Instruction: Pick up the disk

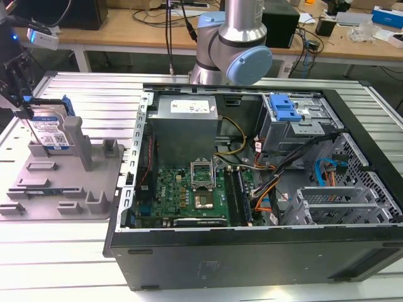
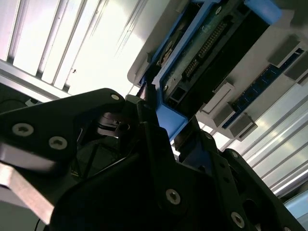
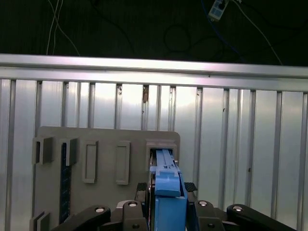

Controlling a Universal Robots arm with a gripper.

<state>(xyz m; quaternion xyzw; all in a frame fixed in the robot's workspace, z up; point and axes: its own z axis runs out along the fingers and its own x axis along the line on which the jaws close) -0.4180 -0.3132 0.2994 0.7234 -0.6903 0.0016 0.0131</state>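
Observation:
The disk [image 1: 49, 130] is a silver drive with a white-and-blue label and blue rails. It stands on edge in a slot of the grey holder [image 1: 63, 189] at the exterior view's left. My gripper [image 1: 28, 112] comes down on its upper edge from above. In the first wrist view the disk's blue rail [image 3: 168, 192] runs between my black fingers [image 3: 190, 186], with the gripper [image 3: 166, 187] shut on it over the holder [image 3: 106, 144]. The second wrist view shows the disk's connector side [image 2: 207, 48] and a finger [image 2: 149, 98] pressed against the blue rail. The disk is not lifted out of its slot.
An open computer case [image 1: 252, 251] lies to the exterior view's right of the holder, with the arm's base [image 1: 233, 44] behind it. A memory stick [image 1: 44, 190] rests in another holder slot. Everything sits on a ribbed aluminium table [image 1: 38, 264]; a cluttered workbench [image 1: 126, 31] runs along the back.

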